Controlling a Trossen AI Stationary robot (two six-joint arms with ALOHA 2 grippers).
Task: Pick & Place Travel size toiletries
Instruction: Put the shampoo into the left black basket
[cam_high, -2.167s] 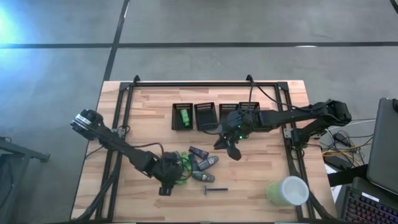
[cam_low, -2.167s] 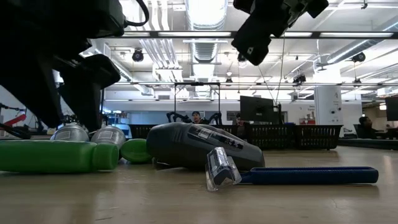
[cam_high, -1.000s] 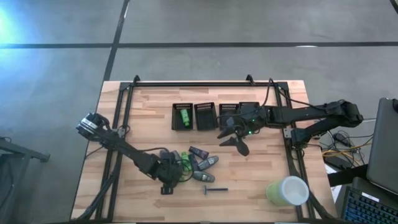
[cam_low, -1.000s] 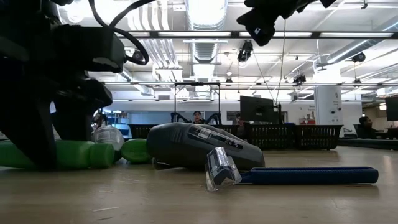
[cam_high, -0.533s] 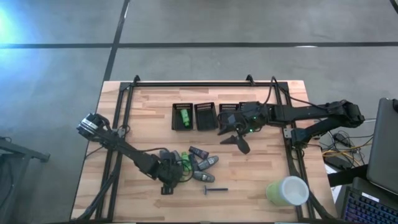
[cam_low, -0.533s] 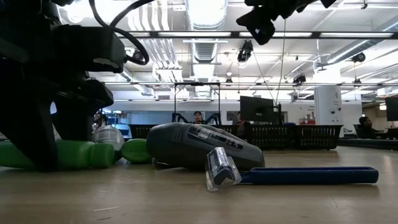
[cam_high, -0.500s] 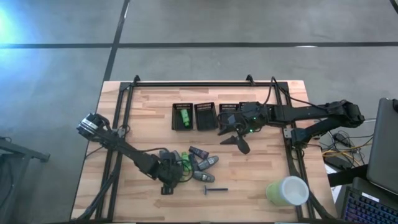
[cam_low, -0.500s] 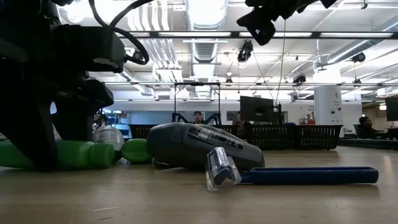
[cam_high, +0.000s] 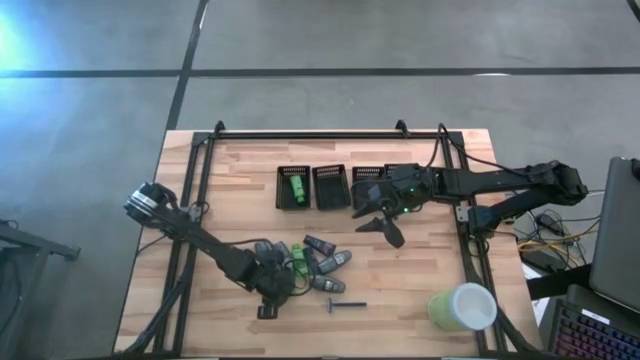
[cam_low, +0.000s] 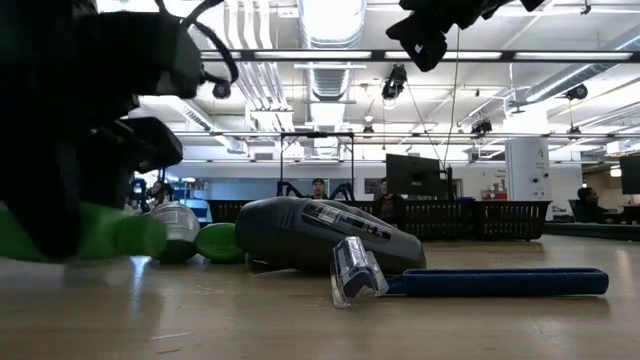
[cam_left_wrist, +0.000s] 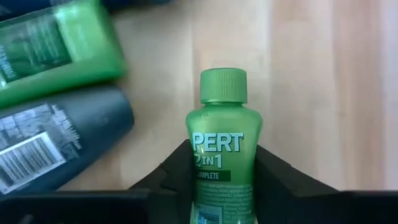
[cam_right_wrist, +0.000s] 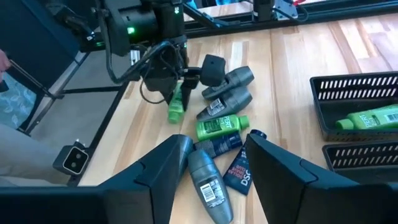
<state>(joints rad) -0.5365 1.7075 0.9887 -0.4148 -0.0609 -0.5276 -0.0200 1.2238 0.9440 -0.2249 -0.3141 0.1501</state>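
Clearly the left gripper (cam_left_wrist: 221, 186) has its jaws closed on a green bottle (cam_left_wrist: 222, 149), one dark finger against each flank, cap pointing away from the wrist; in the low view the bottle looks tipped up off the surface (cam_high: 420, 270), though blur makes that uncertain. It sits at the near edge of the toiletry cluster (cam_high: 315, 265), just beside a dark grey bottle (cam_left_wrist: 59, 140) and a second green bottle (cam_left_wrist: 53, 46). Right gripper (cam_right_wrist: 214, 165) hangs near the mesh bins (cam_high: 345, 186), jaws partly open and empty, looking back across the pile. One green bottle (cam_high: 297, 186) already lies in the leftmost bin. To do this step well: lift straight up before travelling, so the neighbours are not dragged; keep the grip centred on the label, since the smooth rounded body could swivel or slip; carry it high enough to pass over the bin wall. Hard to make out: the held bottle's base is cut off in the left wrist view, and the arm hides the grasp from overhead; the dark stick (cam_high: 345, 304) lying apart is a razor.
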